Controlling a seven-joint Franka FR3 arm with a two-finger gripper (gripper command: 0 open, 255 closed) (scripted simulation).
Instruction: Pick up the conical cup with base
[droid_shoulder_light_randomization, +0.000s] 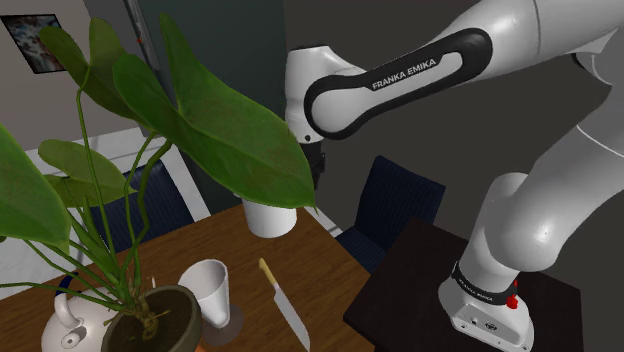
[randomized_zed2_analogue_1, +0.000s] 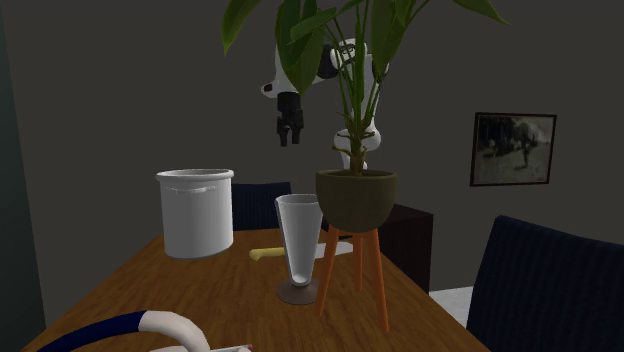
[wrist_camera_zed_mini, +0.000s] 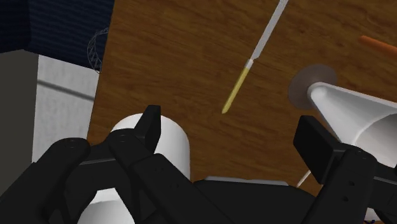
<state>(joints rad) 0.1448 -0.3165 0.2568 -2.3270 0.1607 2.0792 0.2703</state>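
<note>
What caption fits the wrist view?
Open gripper hovers over the wooden table, with cup, knife and white pot below.

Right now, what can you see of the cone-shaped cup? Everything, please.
The cup is a pale, tall cone, wide mouth up, narrowing to a flat round grey base. It stands upright on the wooden table, close beside the plant stand, with a knife lying nearby. The open hand hangs high up, apart from it.

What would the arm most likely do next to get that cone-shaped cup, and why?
Probably shift sideways and down toward the conical cup. The gripper hangs open high above the table, roughly over the white pot, while the cup stands upright, untouched, beside the knife.
</note>
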